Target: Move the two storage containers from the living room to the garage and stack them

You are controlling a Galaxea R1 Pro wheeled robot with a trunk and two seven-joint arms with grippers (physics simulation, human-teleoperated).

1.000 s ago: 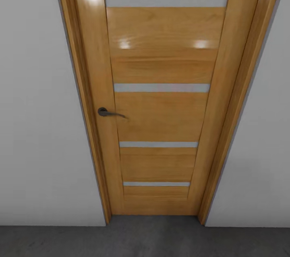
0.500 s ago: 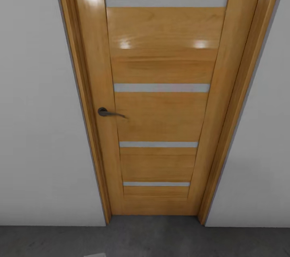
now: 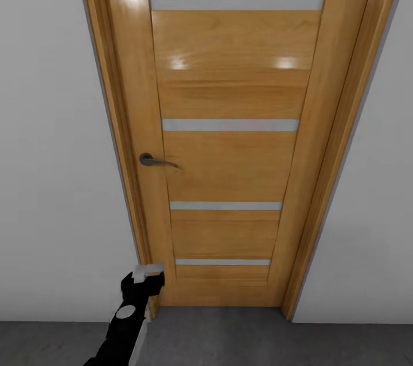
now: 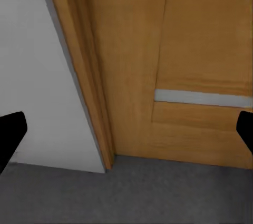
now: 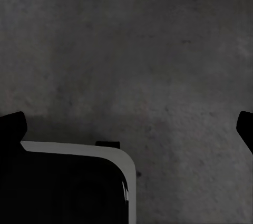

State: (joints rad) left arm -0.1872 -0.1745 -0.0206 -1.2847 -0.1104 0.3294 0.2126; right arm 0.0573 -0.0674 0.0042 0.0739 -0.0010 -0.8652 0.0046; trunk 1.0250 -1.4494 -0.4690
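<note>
We find no readable text, labels, brands, numbers or signs here: the wooden door (image 3: 229, 142), its handle (image 3: 154, 160), the pale walls (image 3: 51, 154) and the grey floor (image 5: 158, 50) are all unmarked.

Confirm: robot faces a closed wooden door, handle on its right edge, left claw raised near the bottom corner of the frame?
Not quite. In the head view the handle sits on the left edge of the door, not the right. The rest holds: the door is closed and the left claw is up by the frame's lower left corner.
</note>
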